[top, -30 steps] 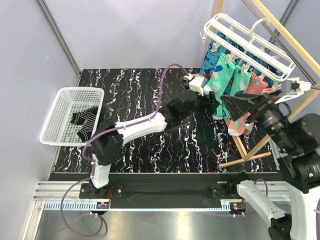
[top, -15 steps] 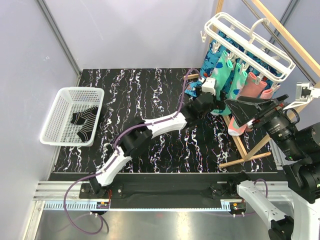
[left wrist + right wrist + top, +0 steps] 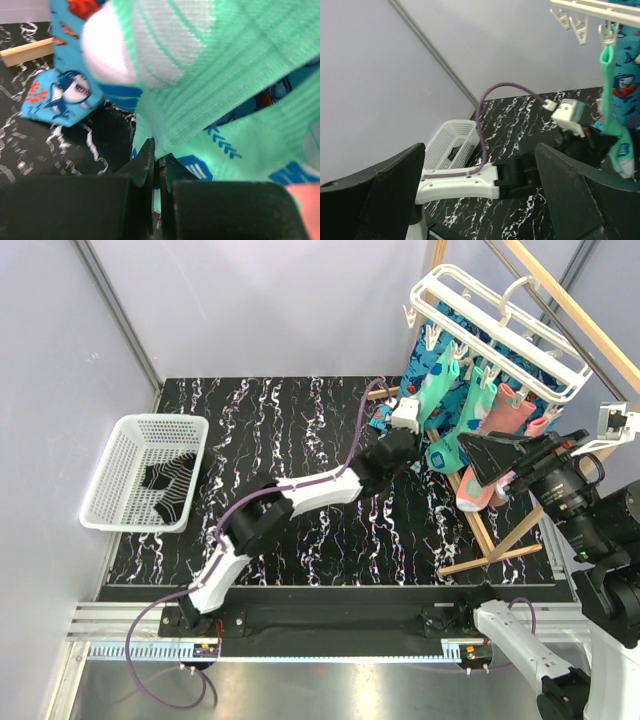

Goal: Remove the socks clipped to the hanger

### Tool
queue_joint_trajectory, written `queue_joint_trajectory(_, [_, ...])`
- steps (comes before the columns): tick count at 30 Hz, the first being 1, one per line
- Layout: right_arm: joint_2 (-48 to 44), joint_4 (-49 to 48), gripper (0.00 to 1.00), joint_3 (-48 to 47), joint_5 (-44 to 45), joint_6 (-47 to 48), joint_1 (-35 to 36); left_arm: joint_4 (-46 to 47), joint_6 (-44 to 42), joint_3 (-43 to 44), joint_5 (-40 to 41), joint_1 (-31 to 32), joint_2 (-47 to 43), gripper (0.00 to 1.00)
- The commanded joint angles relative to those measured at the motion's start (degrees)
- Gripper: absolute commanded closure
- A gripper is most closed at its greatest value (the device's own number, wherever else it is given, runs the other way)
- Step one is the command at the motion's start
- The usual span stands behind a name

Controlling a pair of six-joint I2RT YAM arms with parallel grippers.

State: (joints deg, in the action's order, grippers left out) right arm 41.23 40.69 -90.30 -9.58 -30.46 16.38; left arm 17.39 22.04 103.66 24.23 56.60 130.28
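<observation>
The white hanger hangs at the back right with several socks clipped under it: mint-green, salmon-pink and blue shark-print. My left gripper reaches in low among them. In the left wrist view my left gripper is shut on a fold at the lower edge of a mint-green sock, with the shark-print sock to its left. My right gripper hovers open near the salmon-pink sock; the right wrist view shows that gripper with nothing in it.
A white basket at the table's left holds a dark striped sock. A light wooden bar frame stands behind and under the hanger, its foot bar lying on the black marbled tabletop. Grey walls close in the back and left.
My left arm has stretched further towards the hanging socks and its gripper has shut on the mint-green sock. The right gripper has drawn back slightly to the right, still open.
</observation>
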Motion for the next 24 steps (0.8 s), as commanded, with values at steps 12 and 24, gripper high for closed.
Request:
queue_joint_trajectory(12, [22.55, 11.33, 0.18, -16.20, 17.65, 5.58, -0.03, 5.81, -2.62, -18.91, -8.58, 2.81, -24.88, 1.00])
queue_joint_trajectory(24, [29.96, 8.01, 0.27, -17.72, 19.52, 7.43, 0.05, 6.96, -0.16, -27.80, -17.98, 3.43, -33.77, 1.00])
